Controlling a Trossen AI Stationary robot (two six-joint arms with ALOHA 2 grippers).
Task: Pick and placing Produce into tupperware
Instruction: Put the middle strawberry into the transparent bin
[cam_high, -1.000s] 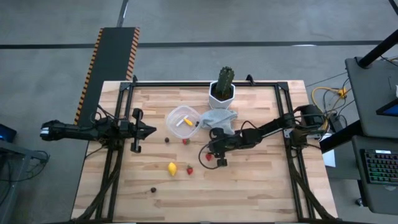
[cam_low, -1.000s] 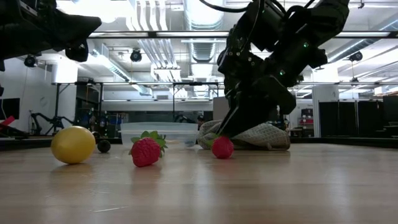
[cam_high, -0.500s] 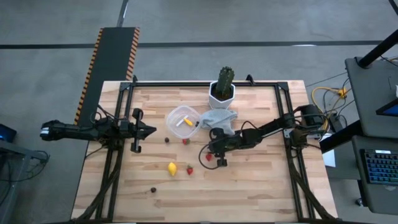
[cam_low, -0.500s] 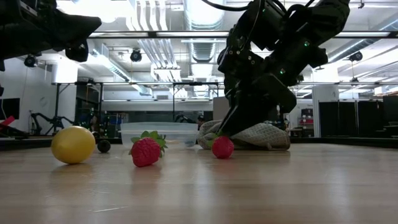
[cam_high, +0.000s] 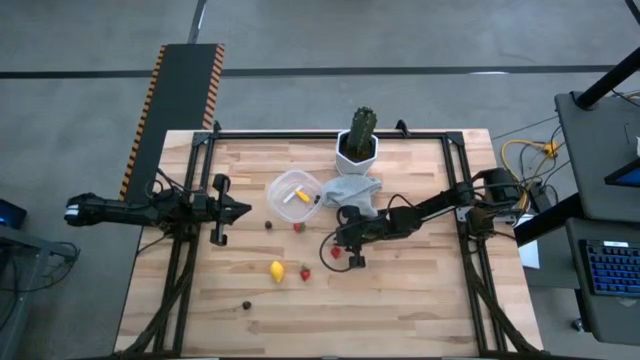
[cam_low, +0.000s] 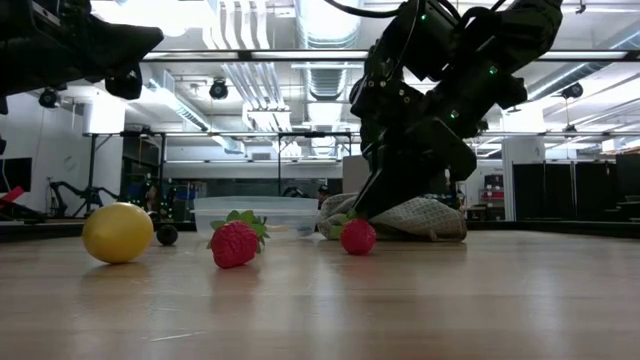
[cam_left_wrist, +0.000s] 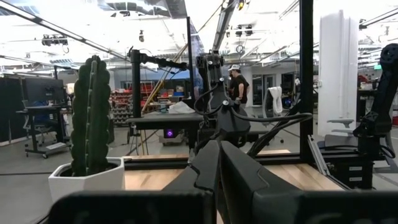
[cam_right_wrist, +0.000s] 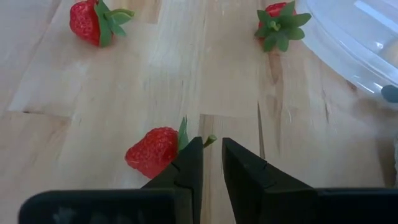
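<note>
My right gripper (cam_right_wrist: 211, 146) stands low over the table's middle (cam_high: 338, 247), fingers a narrow gap apart, beside a red strawberry (cam_right_wrist: 149, 152) that lies on the wood (cam_low: 357, 238). Two more strawberries (cam_high: 305, 272) (cam_high: 298, 227), a yellow lemon (cam_high: 277, 270) and two small dark round pieces (cam_high: 268, 225) (cam_high: 246, 305) rest on the table. The clear round tupperware (cam_high: 293, 192) sits beyond them with a yellow-orange piece (cam_high: 300, 197) inside. My left gripper (cam_high: 243, 210) waits shut above the left edge. My right gripper comes down from above, slanting from the table's right. One finger (cam_right_wrist: 186, 165) lies against the strawberry's leafy end (cam_right_wrist: 182, 134), the red body outside that finger. The green stem (cam_right_wrist: 210, 140) pokes into the gap and is not pinched. The strawberry rests on the table.
A pale blue-grey cloth (cam_high: 352, 190) lies bunched just behind the right gripper, next to the tupperware. The green cactus (cam_high: 360, 128) in its white pot (cam_high: 355, 155) stands at the far edge. Bare wood stretches along the near and right sides.
</note>
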